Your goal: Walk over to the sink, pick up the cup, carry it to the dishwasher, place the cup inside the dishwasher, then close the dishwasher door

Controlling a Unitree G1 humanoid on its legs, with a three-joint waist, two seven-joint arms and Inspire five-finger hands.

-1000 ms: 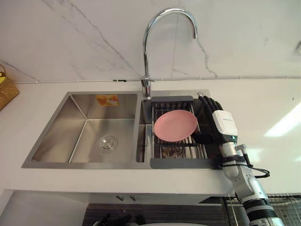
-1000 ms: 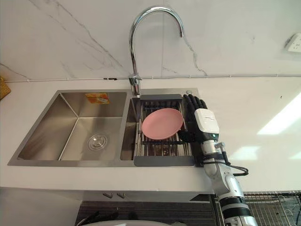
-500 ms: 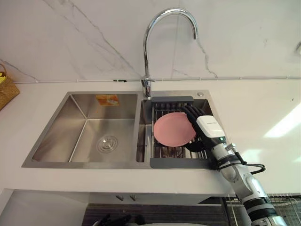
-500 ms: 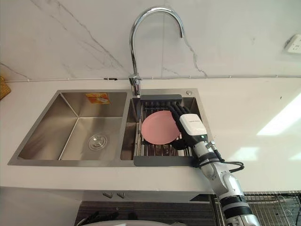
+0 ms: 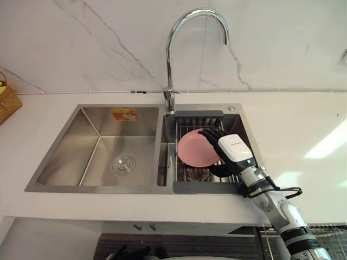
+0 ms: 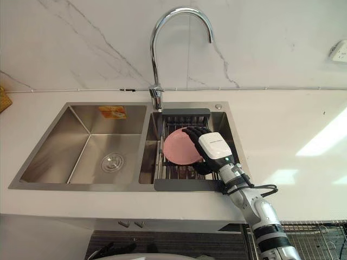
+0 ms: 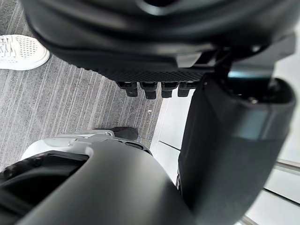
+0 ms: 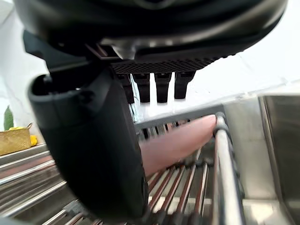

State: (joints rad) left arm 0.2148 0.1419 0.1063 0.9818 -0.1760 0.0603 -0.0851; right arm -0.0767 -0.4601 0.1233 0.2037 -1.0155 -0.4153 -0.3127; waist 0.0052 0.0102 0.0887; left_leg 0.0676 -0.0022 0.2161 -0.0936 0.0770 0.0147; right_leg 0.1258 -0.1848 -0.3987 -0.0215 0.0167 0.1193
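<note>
Plate (image 5: 195, 149), pink and shallow, was what you had under the right hand, though the task names a cup; treat it as the task's thing.

Nearest you, the left hand (image 7: 140, 56) hung low over the floor, fingers relaxed and straight, holding nothing. A person's white shoe (image 7: 21, 51) stood on the carpet beyond it.

Next out, the right hand (image 5: 232, 153) reached over the counter's front edge into the rack (image 5: 206, 187) that fills the sink's right bay. Its fingers (image 5: 209, 133) lay spread over the plate's right side and the thumb sat toward the near rim. In the right wrist view the fingers looked fairly straight, with a gap between their tips and the plate, so I judged the hand open around it and not yet clamped.

The plate leaned on the rack's bars, 1 edge up against the side rail. It looked light and stiff, with a smooth face and a thin rim, likely slick if wet, and breakable if ceramic; I couldn't tell the material. You'd have done best pinching the right rim, thumb under and fingers on top, squeezing gently so it didn't skate along the bars.

Farther left was the sink (image 5: 70, 146), behind it the tap (image 5: 169, 54), and at the far left a basket (image 5: 6, 103).
</note>
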